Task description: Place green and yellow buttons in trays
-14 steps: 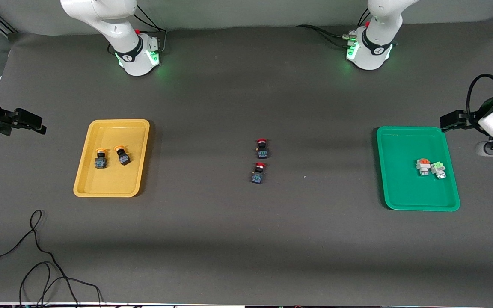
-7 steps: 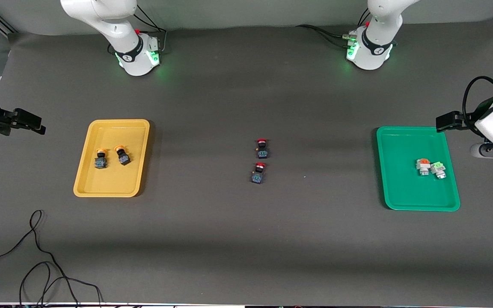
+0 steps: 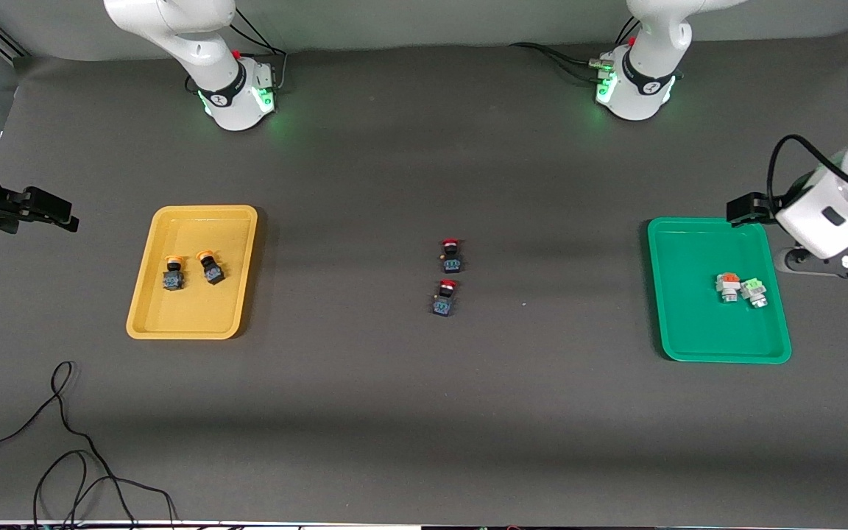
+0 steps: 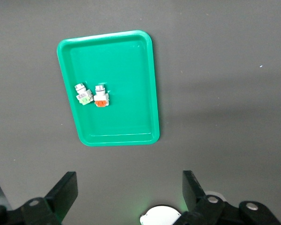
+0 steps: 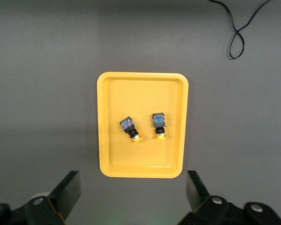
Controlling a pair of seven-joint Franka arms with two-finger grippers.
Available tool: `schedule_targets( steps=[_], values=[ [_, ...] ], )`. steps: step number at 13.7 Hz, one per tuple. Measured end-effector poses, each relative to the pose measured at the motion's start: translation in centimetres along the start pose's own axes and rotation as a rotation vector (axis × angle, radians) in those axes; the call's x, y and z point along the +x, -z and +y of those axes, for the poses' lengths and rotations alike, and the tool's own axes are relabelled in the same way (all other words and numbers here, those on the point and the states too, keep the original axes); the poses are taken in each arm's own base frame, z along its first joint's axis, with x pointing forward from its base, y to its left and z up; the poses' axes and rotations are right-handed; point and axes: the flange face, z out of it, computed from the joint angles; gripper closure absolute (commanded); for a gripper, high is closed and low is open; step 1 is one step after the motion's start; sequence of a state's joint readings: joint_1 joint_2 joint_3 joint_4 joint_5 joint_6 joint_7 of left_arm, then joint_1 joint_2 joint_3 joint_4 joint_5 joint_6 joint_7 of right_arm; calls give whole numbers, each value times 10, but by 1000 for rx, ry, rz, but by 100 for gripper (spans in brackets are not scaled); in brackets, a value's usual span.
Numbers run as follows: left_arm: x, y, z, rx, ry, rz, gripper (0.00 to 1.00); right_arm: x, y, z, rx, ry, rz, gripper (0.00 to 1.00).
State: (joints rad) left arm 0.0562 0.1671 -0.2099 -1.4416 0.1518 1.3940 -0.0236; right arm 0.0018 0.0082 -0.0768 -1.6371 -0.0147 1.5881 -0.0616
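Note:
Two yellow buttons (image 3: 173,272) (image 3: 210,266) lie in the yellow tray (image 3: 196,316) toward the right arm's end of the table. The green button (image 3: 754,291) lies in the green tray (image 3: 689,324), touching a white button with an orange top (image 3: 727,286). My left gripper (image 3: 748,210) hangs open and empty high up by the green tray (image 4: 126,61), looking down on the green button (image 4: 84,94). My right gripper (image 3: 48,208) hangs open and empty beside the yellow tray (image 5: 140,89), with both yellow buttons (image 5: 130,129) (image 5: 158,124) in its view.
Two red-capped black buttons (image 3: 451,255) (image 3: 444,297) lie on the grey mat midway between the trays. A loose black cable (image 3: 63,427) curls on the mat near the front camera at the right arm's end. The arm bases (image 3: 236,96) (image 3: 634,88) stand along the table's back edge.
The left arm has swung in toward the green tray and the table's middle. The right arm and all the buttons have stayed put.

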Motion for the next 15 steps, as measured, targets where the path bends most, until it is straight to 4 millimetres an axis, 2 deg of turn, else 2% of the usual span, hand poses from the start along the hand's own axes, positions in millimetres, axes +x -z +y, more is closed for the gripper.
schedule_targets(
  steps=[2,7,15],
  values=[
    [-9,8,10,12,-8,49,0,0,0,0,0,0,0,0],
    [-35,-10,18,18,-18,111,0,0,0,0,0,0,-1,0],
    [-36,-16,1,-6,-3,101,0,1,-2,0,0,0,-3,0]
  ],
)
